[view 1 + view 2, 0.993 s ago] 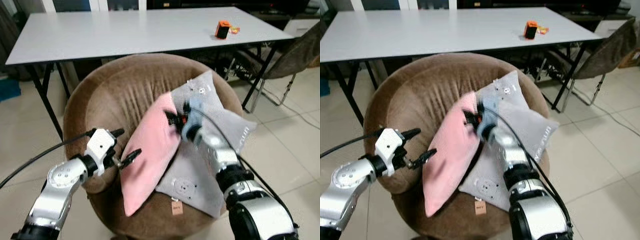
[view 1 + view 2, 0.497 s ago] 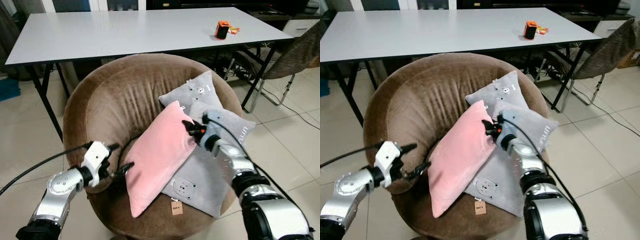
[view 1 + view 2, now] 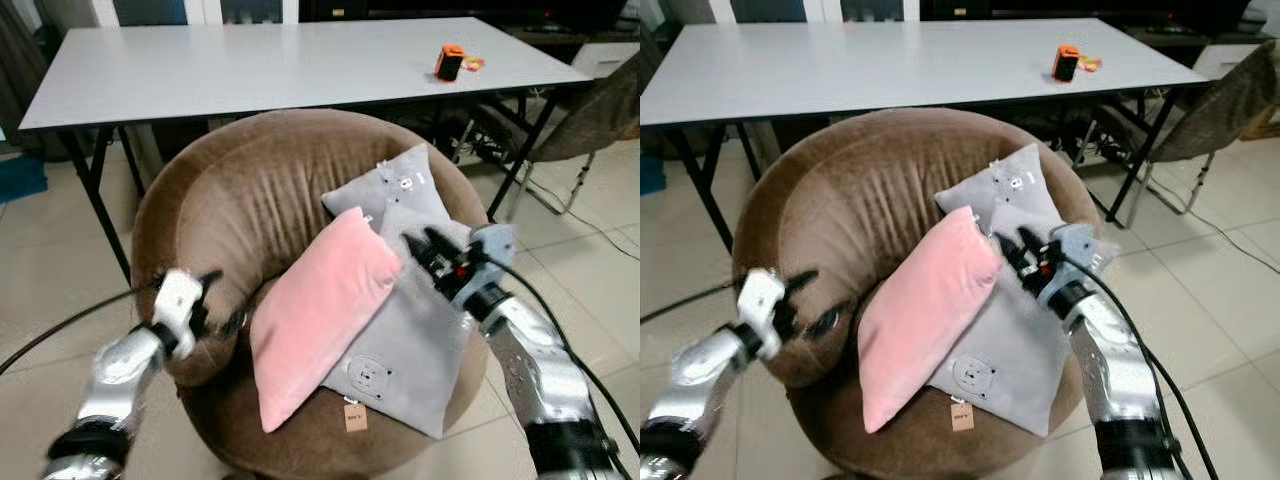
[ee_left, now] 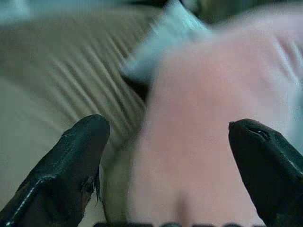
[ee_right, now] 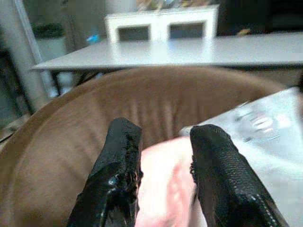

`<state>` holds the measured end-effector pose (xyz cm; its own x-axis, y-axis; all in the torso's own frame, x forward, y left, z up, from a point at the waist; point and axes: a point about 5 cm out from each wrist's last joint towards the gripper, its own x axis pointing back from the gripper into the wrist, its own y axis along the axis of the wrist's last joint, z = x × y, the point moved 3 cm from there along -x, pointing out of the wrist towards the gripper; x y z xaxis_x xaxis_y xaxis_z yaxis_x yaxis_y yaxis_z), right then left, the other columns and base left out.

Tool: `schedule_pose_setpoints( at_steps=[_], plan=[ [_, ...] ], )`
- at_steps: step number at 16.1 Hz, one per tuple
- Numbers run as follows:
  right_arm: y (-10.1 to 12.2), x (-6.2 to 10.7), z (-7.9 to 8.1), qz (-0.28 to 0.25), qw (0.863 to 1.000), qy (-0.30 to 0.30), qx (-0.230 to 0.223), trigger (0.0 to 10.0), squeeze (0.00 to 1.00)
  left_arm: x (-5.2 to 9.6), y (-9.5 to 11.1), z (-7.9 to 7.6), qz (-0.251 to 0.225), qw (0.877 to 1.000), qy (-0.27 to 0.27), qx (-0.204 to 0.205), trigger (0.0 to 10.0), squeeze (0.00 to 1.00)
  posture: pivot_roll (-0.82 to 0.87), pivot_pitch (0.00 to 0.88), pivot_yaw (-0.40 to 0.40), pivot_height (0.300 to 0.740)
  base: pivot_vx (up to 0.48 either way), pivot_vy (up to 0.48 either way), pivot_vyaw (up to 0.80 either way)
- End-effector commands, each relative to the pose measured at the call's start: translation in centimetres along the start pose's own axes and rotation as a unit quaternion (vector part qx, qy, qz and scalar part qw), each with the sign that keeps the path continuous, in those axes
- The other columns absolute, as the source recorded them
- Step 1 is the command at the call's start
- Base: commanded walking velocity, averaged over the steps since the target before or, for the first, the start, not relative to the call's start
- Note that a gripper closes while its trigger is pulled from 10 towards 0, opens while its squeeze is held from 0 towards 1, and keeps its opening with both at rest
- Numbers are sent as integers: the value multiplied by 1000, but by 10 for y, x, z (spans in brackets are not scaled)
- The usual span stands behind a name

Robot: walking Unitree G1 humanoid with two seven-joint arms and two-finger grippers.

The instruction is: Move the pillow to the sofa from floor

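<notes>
The soft pink rectangular pillow [image 3: 318, 310] is leaning on the round brown velvet sofa [image 3: 240, 190], overlapping grey cushions [image 3: 400, 340] at 3 o'clock. Both the left gripper [image 3: 222, 300] and right gripper [image 3: 425, 248] are gaping empty.

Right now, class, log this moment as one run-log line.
pink pillow: on brown sofa, against grey pillows | left gripper: open, beside it | right gripper: open, off it

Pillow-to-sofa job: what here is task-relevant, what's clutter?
Job:
pink pillow, lying on the seat
brown sofa
left pincer, open, beside the sofa's arm
right pincer, open, just clear of the pillow's top corner

Lying about:
two grey cushions
white table
orange object on the table
folding chair
</notes>
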<state>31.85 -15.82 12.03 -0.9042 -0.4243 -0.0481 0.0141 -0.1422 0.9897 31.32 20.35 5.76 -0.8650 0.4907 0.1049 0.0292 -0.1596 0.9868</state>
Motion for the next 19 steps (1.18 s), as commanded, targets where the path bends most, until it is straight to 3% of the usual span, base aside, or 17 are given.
schedule_pose_setpoints(
  at_steps=[1, 3, 4, 6, 8, 11, 19],
  plan=[
    [7, 4, -6, -9, 998, -54, 11, 10000, 0, -12, 36, 14, -67, 996, 57, -11, 10000, 137, -14, 0, -28, 740, 0, 0, 0],
    [9, 9, -8, -8, 994, -104, 18, 10000, 0, -22, 65, 17, -110, 990, 83, -15, 10000, 137, -18, 0, -24, 740, 0, 0, 0],
    [11, 10, -5, -16, 988, -152, 11, 10000, 0, -39, 120, 0, -148, 986, 76, -31, 10000, 137, -26, 0, -13, 740, 0, 0, 0],
    [13, 10, 5, -27, 985, -172, -2, 10000, 0, -38, 145, -22, -159, 983, 73, -60, 10000, 145, -29, 0, -10, 740, 0, 0, 0],
    [10, 11, 18, -17, 985, -172, 4, 10000, 0, -24, 142, -32, -146, 984, 85, -58, 10000, 153, -30, 0, -16, 740, 0, -444, 0],
    [5, 15, 21, 4, 984, -181, 6, 10000, 0, -9, 142, -40, -112, 987, 103, -50, 10000, 145, -21, 0, -30, 740, 0, -480, 0],
    [6, 11, 26, 9, 987, -163, 6, 10000, 0, -5, 127, -35, -76, 989, 120, -36, 10000, 145, -8, 0, -50, 740, 0, -480, 0]
  ],
)
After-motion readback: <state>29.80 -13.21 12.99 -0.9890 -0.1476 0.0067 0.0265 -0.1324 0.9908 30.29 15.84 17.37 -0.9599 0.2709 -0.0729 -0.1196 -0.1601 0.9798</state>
